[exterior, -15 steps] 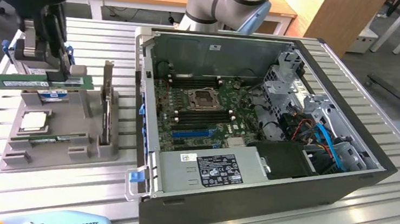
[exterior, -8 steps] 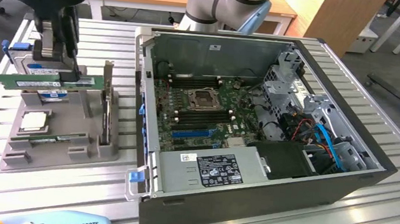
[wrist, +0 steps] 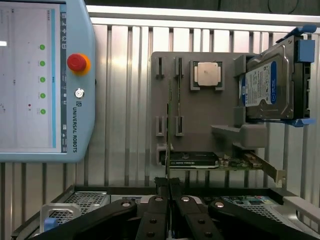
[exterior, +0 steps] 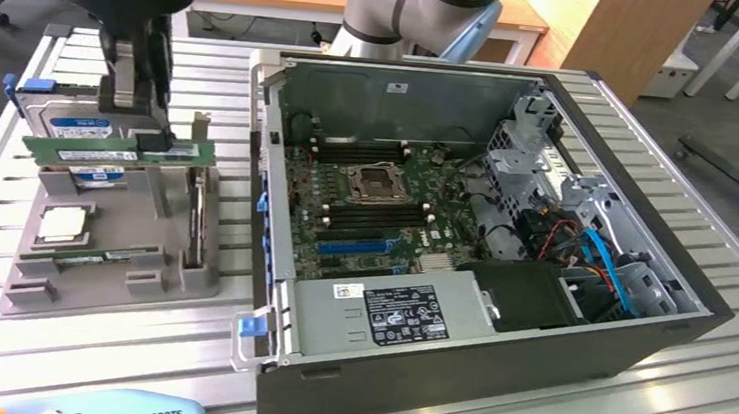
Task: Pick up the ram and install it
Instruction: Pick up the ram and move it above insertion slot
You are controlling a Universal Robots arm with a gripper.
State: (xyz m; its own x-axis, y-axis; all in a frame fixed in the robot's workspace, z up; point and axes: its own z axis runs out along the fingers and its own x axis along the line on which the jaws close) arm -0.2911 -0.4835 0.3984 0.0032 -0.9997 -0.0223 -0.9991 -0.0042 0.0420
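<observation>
Outwardly, the exterior view shows the gripper (exterior: pixel 137 126) clamped on the ram (exterior: pixel 93 151), a green stick held level with its long side running across the picture. It hangs over the grey holder (exterior: pixel 135 282) at the exterior view's left, just in front of the hard drive (exterior: pixel 79 127) with the blue label. A square silver processor chip (exterior: pixel 63 224) lies in the holder nearer the camera. The open computer case (exterior: pixel 626 340) stands beside the holder at the exterior view's right, with its motherboard (exterior: pixel 343 205) exposed, well apart from the ram.

Seen from the wrist view, the gripper (wrist: pixel 168 192) has its dark fingers (wrist: pixel 159 200) pressed together on the ram (wrist: pixel 169 125), which shows edge-on as a thin line over the holder (wrist: pixel 200 125). The processor chip (wrist: pixel 207 74), the hard drive (wrist: pixel 270 82) and an expansion card (wrist: pixel 200 160) sit in the holder, and a teach pendant (wrist: pixel 75 125) lies on the table beside it.
</observation>
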